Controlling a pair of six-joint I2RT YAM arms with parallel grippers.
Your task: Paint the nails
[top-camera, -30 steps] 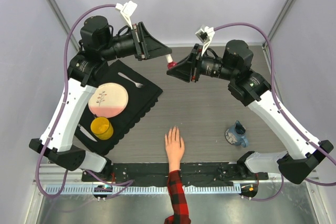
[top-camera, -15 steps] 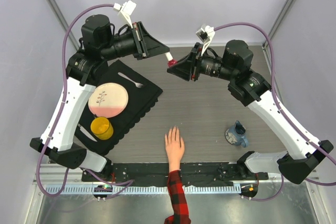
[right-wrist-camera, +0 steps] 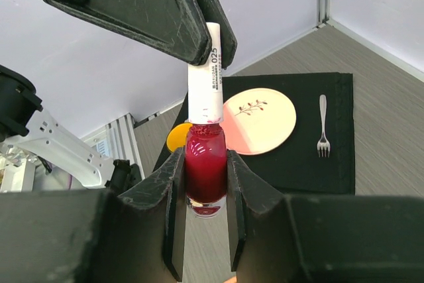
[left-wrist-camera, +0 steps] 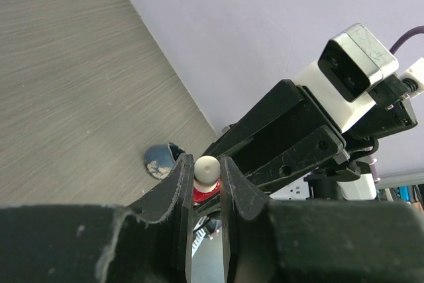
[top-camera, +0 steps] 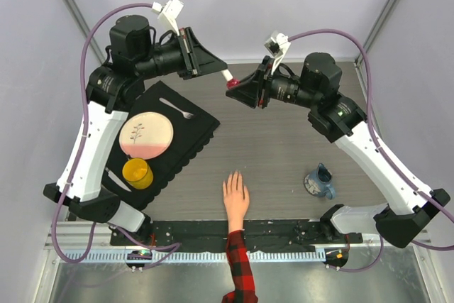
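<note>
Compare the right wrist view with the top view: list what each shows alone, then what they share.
Right wrist only: the print on the cap and the polish inside the bottle. Top only: the hand, its plaid sleeve and the mug. Both: the bottle, plate, fork, mat and yellow cup.

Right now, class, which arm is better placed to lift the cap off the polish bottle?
Left. The left gripper is closed on the white cap. The right gripper is clamped on the red bottle, so it is better used to steady it.
</note>
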